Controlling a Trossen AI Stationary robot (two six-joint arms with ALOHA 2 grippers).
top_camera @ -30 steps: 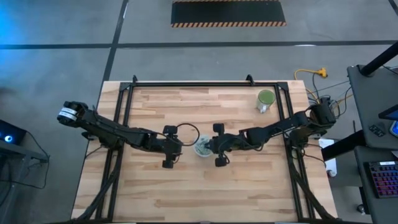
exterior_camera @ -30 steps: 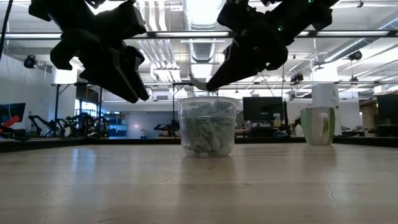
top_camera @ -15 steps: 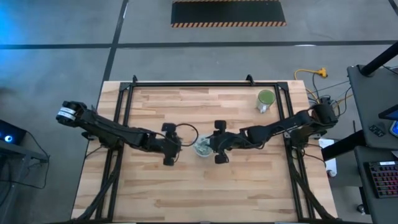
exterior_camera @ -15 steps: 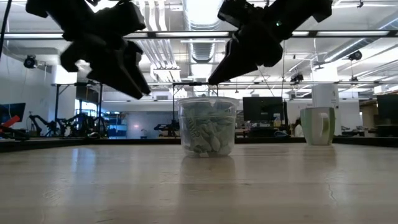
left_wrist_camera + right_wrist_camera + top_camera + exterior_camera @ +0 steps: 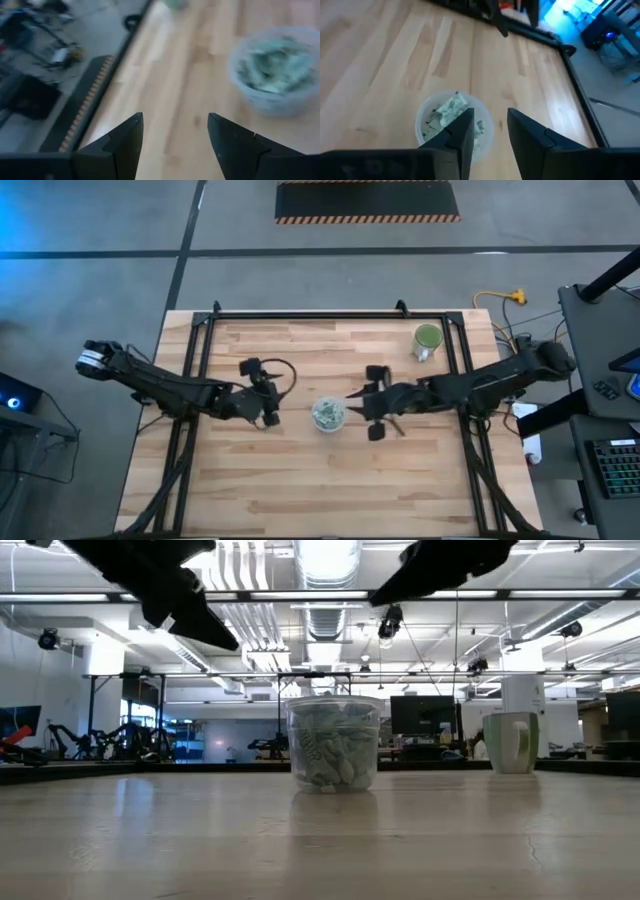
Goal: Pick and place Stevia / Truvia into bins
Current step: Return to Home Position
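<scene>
Half a second ago both tools hung close on either side of the cup. Now each has drawn back from it and risen, so that in the low view only their dark lower ends show at the top edge.

The left tool (image 5: 268,402) now sits left of the cup, apart from it, over the middle of the wooden surface (image 5: 300,480). Its arm reaches in low and long from the left edge, angling slightly toward the near side. In its wrist view, the left tool (image 5: 175,118) is released, its two fingers spread wide with only bare wood between them.

The clear round cup (image 5: 328,415) has not moved. It stands upright at mid-surface, packed nearly to the rim with the pale green and white Stevia packets (image 5: 335,750).

The right tool (image 5: 360,402) is just right of the cup and has left a clear gap. Its arm stretches in from the right edge, elbow bent back toward the rail. In its wrist view the right tool (image 5: 490,118) is also released and empty, with a narrower gap between its fingers, and it looks down on the cup from above.

The green mug (image 5: 427,340) stands at the far right, well apart from everything else.
</scene>
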